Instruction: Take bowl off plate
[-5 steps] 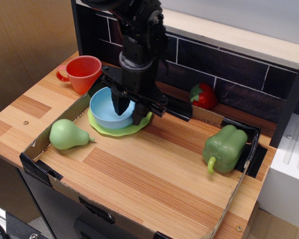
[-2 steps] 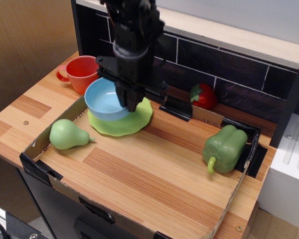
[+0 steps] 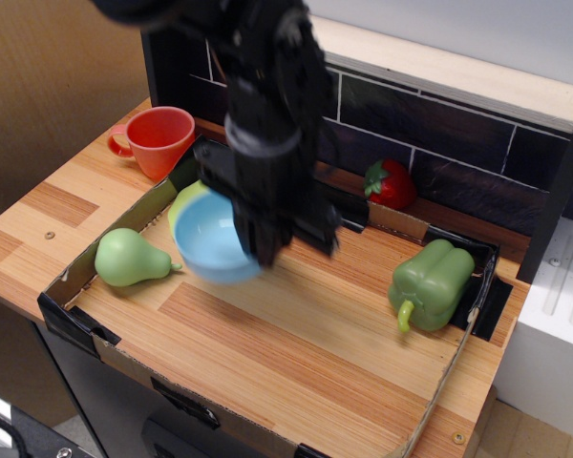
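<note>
The light sky-blue bowl (image 3: 210,240) hangs tilted in the air, held by its right rim in my gripper (image 3: 258,250), which is shut on it. The arm is motion-blurred. The bowl is off the lime-green plate (image 3: 183,203) and in front of it. Only a sliver of the plate shows at the bowl's upper left; the rest is hidden behind the bowl and arm.
A green pear (image 3: 129,258) lies left of the bowl. A red-orange cup (image 3: 159,139) stands at the back left. A strawberry (image 3: 390,184) sits by the dark tile wall. A green pepper (image 3: 430,283) lies at right. A low cardboard rim (image 3: 76,320) borders the wooden board.
My gripper closed on the bowl's rim, lifted it off the plate, and has carried it forward and slightly right, toward the board's middle. The plate stayed in place.
</note>
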Robot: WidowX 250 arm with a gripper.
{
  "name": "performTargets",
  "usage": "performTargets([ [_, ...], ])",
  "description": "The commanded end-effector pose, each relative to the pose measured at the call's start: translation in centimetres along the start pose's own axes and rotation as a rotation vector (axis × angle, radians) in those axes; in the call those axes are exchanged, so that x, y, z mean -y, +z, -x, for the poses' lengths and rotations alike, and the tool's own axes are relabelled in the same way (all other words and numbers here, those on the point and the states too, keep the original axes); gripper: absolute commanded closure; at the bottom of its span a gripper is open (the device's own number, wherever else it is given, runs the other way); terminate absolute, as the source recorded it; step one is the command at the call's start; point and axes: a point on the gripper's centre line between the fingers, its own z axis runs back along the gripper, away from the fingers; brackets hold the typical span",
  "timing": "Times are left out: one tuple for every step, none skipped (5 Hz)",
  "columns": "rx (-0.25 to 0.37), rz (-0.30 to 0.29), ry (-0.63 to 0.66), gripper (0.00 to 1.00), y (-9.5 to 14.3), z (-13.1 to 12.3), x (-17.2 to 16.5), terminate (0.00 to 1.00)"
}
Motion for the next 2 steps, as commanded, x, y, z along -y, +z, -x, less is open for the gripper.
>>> performTargets([
  [-0.014,0.029,-0.110,1.00,-0.1,2.0,4.8,0.00],
  [-0.026,0.032,-0.138,1.00,-0.1,3.1,6.1,0.00],
])
